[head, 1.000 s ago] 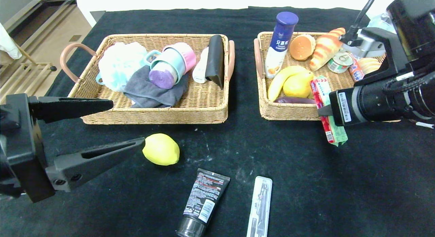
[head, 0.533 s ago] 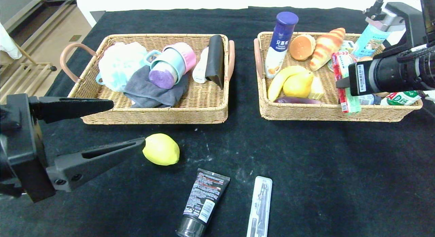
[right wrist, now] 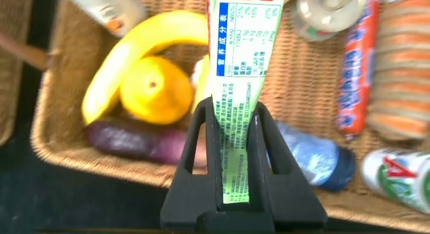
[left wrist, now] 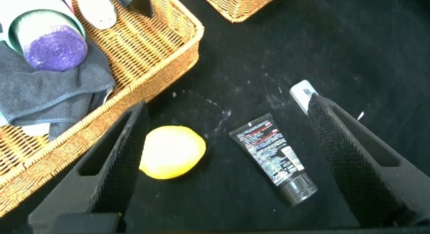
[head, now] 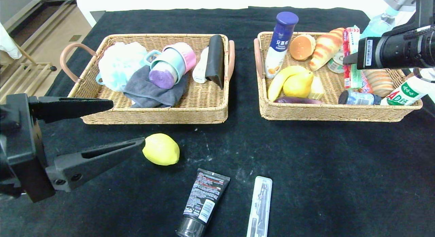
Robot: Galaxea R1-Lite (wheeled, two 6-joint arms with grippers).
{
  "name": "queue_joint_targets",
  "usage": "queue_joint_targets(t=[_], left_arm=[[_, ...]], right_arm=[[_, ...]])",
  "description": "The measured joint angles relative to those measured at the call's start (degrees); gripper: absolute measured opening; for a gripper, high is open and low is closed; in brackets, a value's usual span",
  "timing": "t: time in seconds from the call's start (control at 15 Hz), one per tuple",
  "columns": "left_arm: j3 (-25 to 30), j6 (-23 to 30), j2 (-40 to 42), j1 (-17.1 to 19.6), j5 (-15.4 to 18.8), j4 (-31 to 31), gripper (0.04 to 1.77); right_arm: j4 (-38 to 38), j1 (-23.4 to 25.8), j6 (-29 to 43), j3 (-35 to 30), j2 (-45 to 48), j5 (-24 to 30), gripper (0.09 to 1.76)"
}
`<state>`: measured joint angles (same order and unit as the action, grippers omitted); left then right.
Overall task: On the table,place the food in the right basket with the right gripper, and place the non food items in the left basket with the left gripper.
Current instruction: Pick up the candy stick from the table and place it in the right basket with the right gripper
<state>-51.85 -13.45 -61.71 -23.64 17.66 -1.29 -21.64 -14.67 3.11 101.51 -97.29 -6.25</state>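
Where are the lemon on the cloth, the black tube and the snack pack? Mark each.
lemon (head: 161, 149), head view, middle of its rind.
black tube (head: 204, 200), head view, printed body.
snack pack (right wrist: 236, 106), right wrist view, green printed back.

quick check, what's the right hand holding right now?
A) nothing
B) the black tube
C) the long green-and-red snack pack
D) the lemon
C: the right hand is shut on the snack pack and holds it over the right basket, while the lemon and black tube lie on the table.
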Motion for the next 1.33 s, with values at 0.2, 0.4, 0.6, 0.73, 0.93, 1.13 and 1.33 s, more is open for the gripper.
queue_joint_targets(t=[0.2,0.4,0.6,0.73,0.93,1.13,1.33], left_arm=[[0.00,-0.06,0.00,-0.01,0.00,0.00,1.72],[0.00,-0.05,0.00,-0.01,0.00,0.00,1.72],[0.00,-0.06,0.00,-0.01,-0.02,0.00,1.72],[0.00,-0.09,0.00,0.00,-0.02,0.00,1.72],[0.00,-0.09,0.02,-0.01,0.00,-0.02,1.72],[0.00,-0.09,0.17,-0.01,0.00,-0.07,1.72],[0.00,-0.11,0.24,0.00,0.00,-0.09,1.72]], right_arm=[[2.27,1.22,-1.88,0.11,-0.83,0.04,0.32],[5.46,2.07,-2.07,0.26,-2.23,0.00,0.32],[8.13,2.88,-1.99,0.89,-4.25,0.00,0.32],[9.24,3.25,-1.99,1.35,-5.62,0.06,0.32],[9.37,3.38,-1.96,2.21,-7.01,-0.02,0.46],[9.37,3.34,-1.99,2.35,-7.42,0.04,0.86],[9.35,3.40,-1.79,2.38,-7.56,0.13,1.13]])
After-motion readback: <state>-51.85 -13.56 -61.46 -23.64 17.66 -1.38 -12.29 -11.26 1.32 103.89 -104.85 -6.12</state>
